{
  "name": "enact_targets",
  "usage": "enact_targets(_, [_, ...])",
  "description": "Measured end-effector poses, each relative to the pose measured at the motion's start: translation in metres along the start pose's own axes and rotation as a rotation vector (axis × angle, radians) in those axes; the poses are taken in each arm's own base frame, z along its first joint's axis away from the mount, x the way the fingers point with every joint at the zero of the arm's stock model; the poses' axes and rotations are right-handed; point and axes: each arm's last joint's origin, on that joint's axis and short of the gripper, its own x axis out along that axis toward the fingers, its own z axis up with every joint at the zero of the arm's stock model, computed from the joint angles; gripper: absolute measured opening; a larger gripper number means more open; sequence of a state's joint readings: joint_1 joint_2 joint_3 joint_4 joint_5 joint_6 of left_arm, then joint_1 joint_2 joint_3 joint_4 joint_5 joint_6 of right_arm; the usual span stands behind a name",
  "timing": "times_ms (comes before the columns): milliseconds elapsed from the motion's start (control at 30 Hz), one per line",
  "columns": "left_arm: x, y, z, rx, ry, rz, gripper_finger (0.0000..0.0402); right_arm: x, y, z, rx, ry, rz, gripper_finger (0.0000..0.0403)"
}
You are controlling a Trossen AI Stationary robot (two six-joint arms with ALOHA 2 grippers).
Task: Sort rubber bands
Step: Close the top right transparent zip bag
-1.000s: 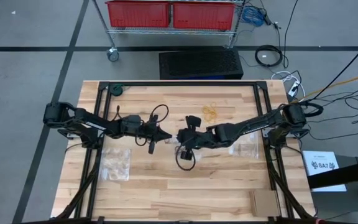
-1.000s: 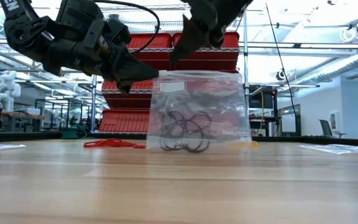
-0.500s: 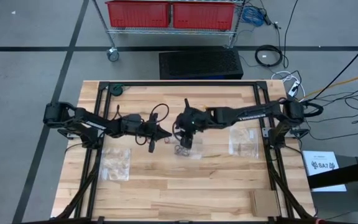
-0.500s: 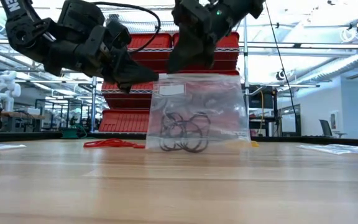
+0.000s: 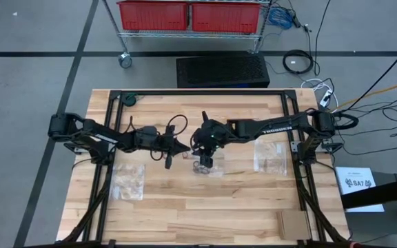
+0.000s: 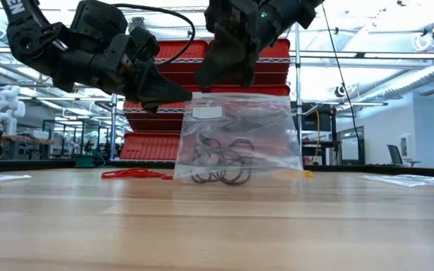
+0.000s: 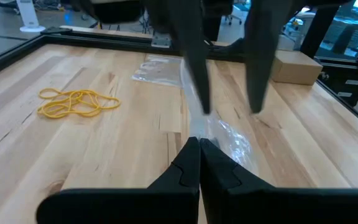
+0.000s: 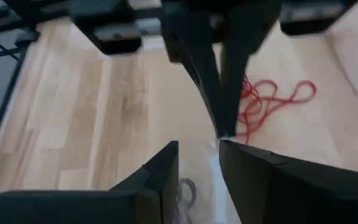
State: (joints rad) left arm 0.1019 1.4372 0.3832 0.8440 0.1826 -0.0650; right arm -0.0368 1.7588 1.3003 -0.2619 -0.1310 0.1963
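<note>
Tabletop red bands (image 8: 272,102) in right wrist and low views

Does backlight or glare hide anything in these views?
Low view: bright ceiling lights behind turn the left gripper and right gripper into silhouettes; the clear bag shines a little, yet the black bands inside still show. High view: even light, faint shadows. Left wrist view: yellow bands plainly lit.

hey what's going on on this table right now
Two robot arms are sorting rubber bands into clear bags. The left gripper is shut on the top edge of a clear bag at mid-table, holding it upright with black rubber bands inside. The right gripper hovers over the bag's mouth, fingers parted. Red rubber bands and yellow rubber bands lie loose on the wooden table.
</note>
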Motion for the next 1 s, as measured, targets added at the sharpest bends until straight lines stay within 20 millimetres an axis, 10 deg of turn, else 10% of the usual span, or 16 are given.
enact_targets(533, [0.0001, 0.0000, 0.0002, 0.000, -0.001, 0.000, 0.0001, 0.0095, -0.0042, -0.0043, -0.021, 0.015, -0.058, 0.0101])
enact_targets(1000, [0.0001, 0.0001, 0.0001, -0.001, -0.001, 0.003, 0.0001, 0.0094, -0.0048, -0.0045, -0.056, 0.015, -0.085, 0.0006])
